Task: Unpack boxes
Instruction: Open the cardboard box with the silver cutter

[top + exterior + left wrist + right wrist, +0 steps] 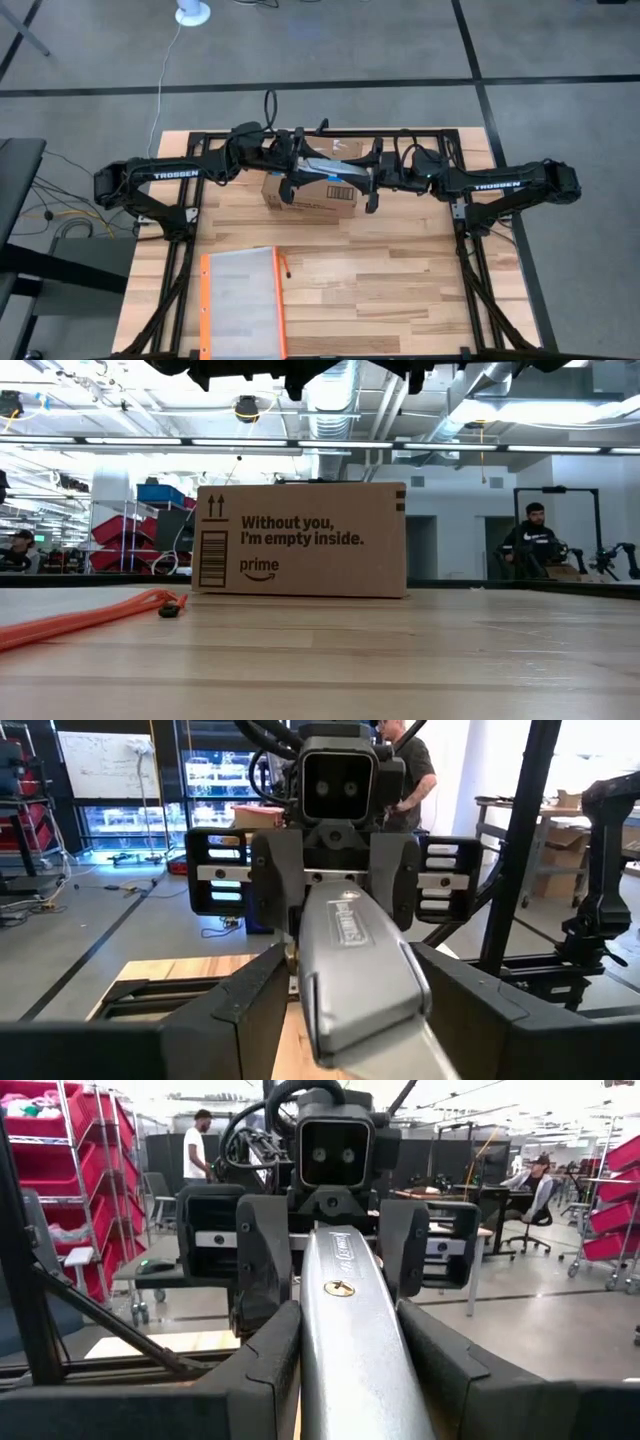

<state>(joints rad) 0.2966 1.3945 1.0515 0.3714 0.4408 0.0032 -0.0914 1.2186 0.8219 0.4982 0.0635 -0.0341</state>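
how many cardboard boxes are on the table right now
1: the box stands toward the table's far edge, at its middle, under both grippers. Any other box behind it would show from above, and none does.

matt brown cardboard box (302,540) on a smooth pale wood table (400,650).

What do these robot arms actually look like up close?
Both are dark, jointed arms with white TROSSEN lettering on the left arm and the right arm. Black cables loop over their wrists. Each wrist carries a boxy black camera with two round lenses. The left gripper and right gripper have chunky dark fingers.
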